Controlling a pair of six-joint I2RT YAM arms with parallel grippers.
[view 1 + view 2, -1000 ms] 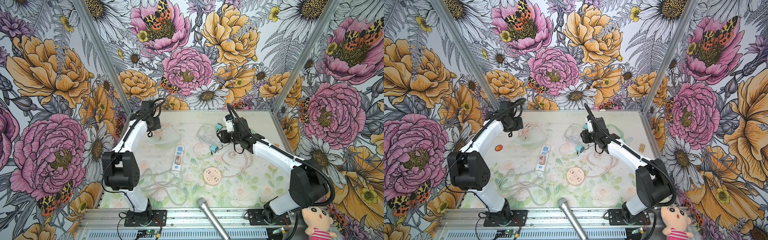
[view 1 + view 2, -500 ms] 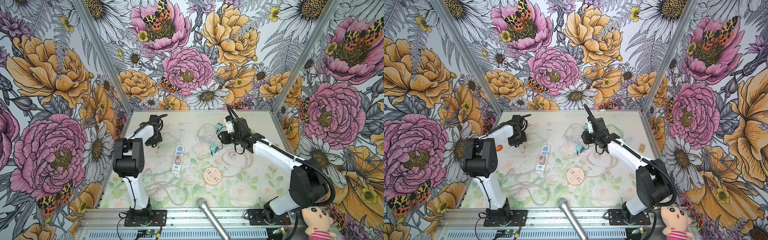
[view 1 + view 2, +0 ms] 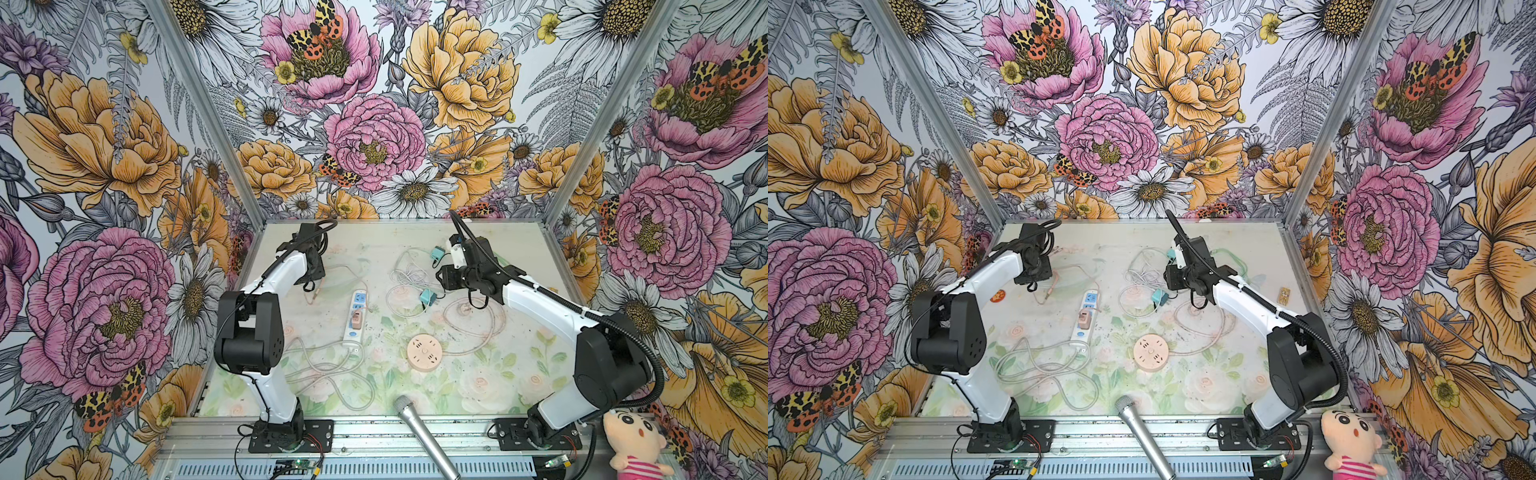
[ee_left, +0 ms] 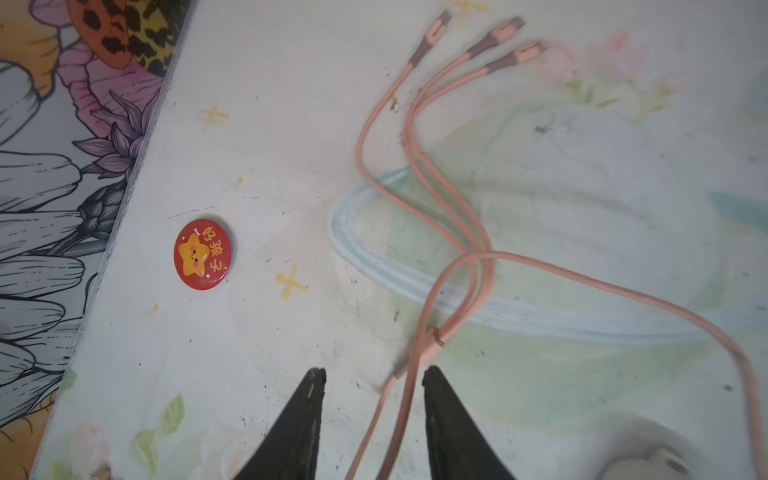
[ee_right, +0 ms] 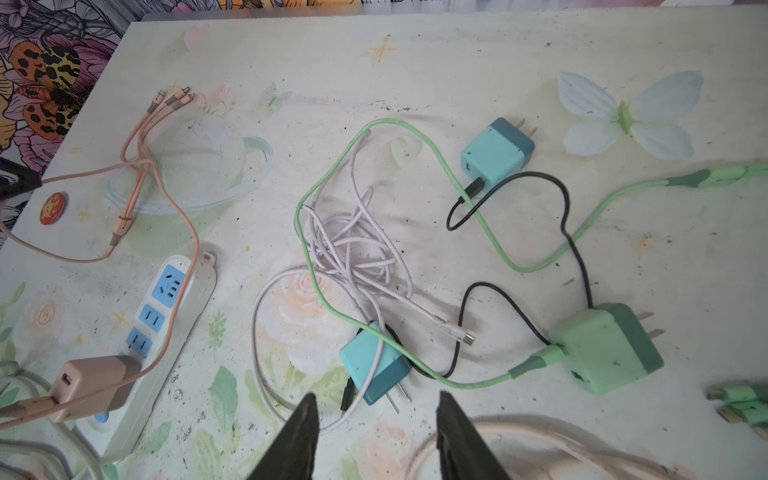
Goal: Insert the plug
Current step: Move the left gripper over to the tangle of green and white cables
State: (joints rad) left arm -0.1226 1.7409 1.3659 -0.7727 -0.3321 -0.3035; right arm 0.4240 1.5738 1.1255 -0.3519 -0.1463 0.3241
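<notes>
**Top views.** The left end effector (image 3: 311, 272) sits at the far left of the counter (image 3: 519, 374). The right end effector (image 3: 444, 279) hangs at far centre, just beside a teal plug (image 3: 427, 297). This plug is probably the one to insert. The power strip (image 3: 360, 300) lies between the arms, with a pink charger (image 3: 356, 318) already seated in it.

**Left wrist view.** The fingers stand apart. A pink cable (image 4: 415, 291) runs loosely between them, unclamped. If you move this arm sideways, a finger can hook the cable. The cable appears to lead to the seated charger, so a snag could drag the strip out of position.

**Right wrist view.** The fingers stand apart with nothing between them. The teal plug lies just beyond the tips, prongs toward them.
- A green cable (image 5: 390, 121) lies across the plug body and a black lead (image 5: 478, 284) enters it, so closing here may pinch a cable and let the plug twist or slip.
- A white cable tangle (image 5: 353, 241) loops near the plug and may be dragged along when you lift.
- The pink cable runs along the strip beside its free sockets and can foul the prongs.
</notes>
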